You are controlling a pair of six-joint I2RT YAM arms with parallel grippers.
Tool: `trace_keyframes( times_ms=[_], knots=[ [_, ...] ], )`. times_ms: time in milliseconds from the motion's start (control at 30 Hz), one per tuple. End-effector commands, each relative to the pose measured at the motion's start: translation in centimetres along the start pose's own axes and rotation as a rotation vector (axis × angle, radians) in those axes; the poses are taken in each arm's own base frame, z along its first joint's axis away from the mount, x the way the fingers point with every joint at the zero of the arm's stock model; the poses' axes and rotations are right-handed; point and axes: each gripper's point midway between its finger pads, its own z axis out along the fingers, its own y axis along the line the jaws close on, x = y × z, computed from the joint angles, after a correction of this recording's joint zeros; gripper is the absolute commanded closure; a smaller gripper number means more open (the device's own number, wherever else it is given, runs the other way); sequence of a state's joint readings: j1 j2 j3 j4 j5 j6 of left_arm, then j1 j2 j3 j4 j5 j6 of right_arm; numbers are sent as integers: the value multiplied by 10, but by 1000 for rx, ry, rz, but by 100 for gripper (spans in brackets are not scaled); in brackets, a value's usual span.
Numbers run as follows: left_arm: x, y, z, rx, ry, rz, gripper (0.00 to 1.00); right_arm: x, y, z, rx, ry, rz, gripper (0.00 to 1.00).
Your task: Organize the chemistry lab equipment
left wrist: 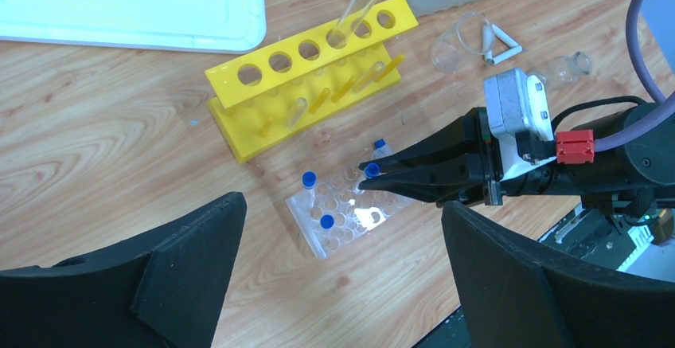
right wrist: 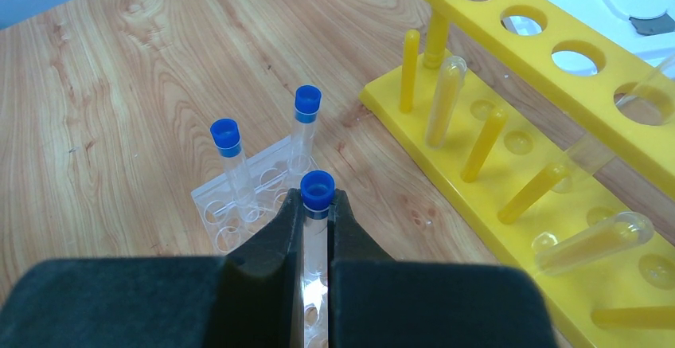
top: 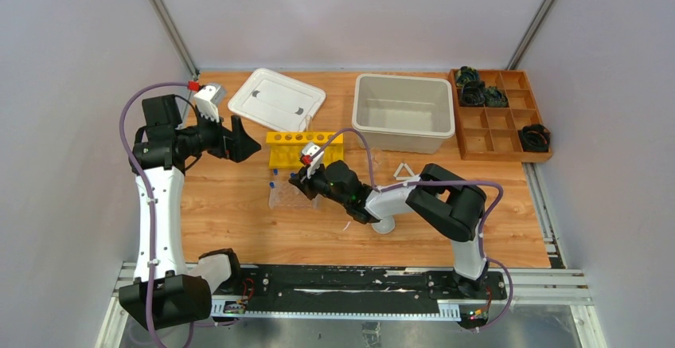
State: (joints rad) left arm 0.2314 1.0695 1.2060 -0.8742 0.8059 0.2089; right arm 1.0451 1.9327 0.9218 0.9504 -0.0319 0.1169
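My right gripper (right wrist: 317,205) is shut on a blue-capped tube (right wrist: 316,190) and holds it upright over the clear rack (right wrist: 232,205). Three more blue-capped tubes (right wrist: 225,137) stand in that rack. The yellow rack (right wrist: 517,141) lies just behind it and holds clear glass tubes (right wrist: 446,93). My left gripper (left wrist: 342,284) is open and empty, up and to the left of both racks (top: 306,147). Two small glass vessels (left wrist: 452,49) and the white triangle (left wrist: 501,41) lie right of the yellow rack. The small white dish lies under my right arm.
A white lid (top: 276,99) lies at the back left and a white bin (top: 404,111) at the back middle. The wooden compartment tray (top: 497,113) with black parts sits at the back right. The right arm stretches leftward across the table's middle.
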Motion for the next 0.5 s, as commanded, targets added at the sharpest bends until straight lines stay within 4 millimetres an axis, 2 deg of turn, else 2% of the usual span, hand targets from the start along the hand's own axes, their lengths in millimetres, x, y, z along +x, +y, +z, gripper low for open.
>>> trace_keyframes(
  times_ms=[0,267,467],
  knots=[
    [-13,-7,-7,-2,-33,45,0,-9,8,5,-12,-41,13,100],
    [-14,-6,-8,-8,-33,52,0,14,1,2,15,-9,13,100],
    [-16,-7,-11,-15,-33,62,0,22,-1,0,18,-12,24,100]
  ],
)
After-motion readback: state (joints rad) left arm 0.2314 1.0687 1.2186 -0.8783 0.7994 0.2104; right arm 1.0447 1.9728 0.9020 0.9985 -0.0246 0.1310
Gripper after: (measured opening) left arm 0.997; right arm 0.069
